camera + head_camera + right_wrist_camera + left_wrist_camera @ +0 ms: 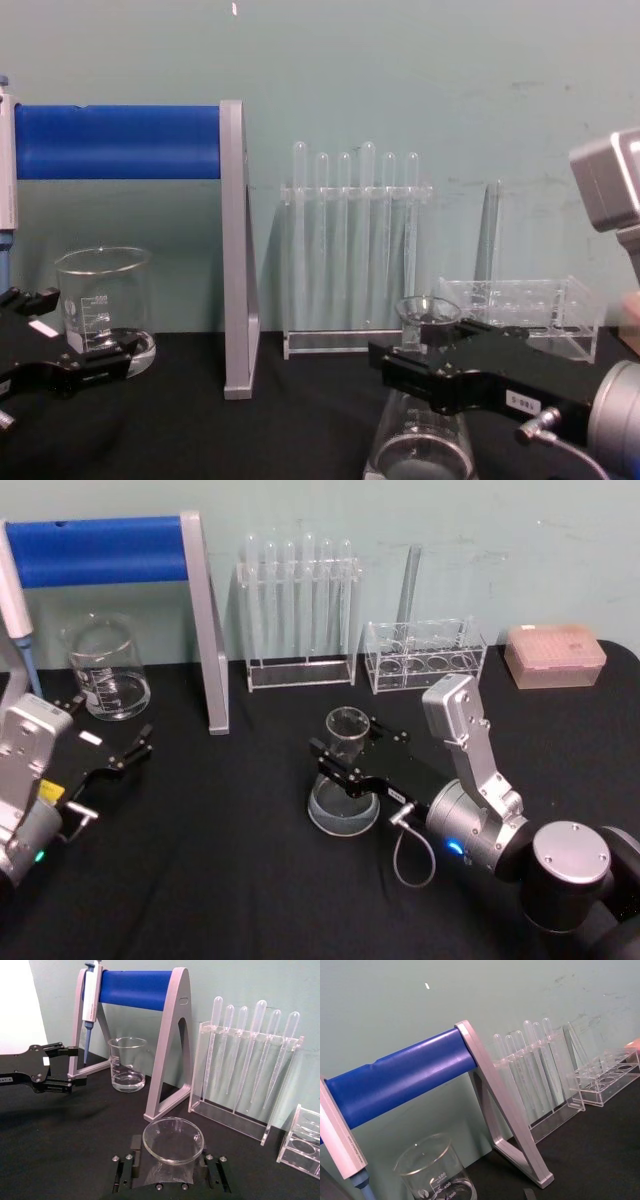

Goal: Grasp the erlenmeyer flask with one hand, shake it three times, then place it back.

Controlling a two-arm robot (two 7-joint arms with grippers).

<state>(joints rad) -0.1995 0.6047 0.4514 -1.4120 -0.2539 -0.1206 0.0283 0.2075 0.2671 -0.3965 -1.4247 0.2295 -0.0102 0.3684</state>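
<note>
Erlenmeyer flask (342,805): clear glass, upright, base on the black desk (220,880) near its middle, in front of the rack of test tubes (298,610). Right gripper (345,738): reaches in from the robot's right at the height of the flask's neck; jaws opening around the neck just below the flared rim, one black finger on each side, pads coming away from the glass in the right wrist view. Left gripper (112,722): parked low at the left edge of the desk, well apart from the flask; jaws released and spread wide, holding nothing, tips just beside the beaker (105,670) without touching it. Beaker: straight-walled, upright, back left, under the blue bar of the pipette stand (100,550). Low clear rack (425,655): back right, beside the test tubes. Pink box (555,655): far right, at the back edge.
</note>
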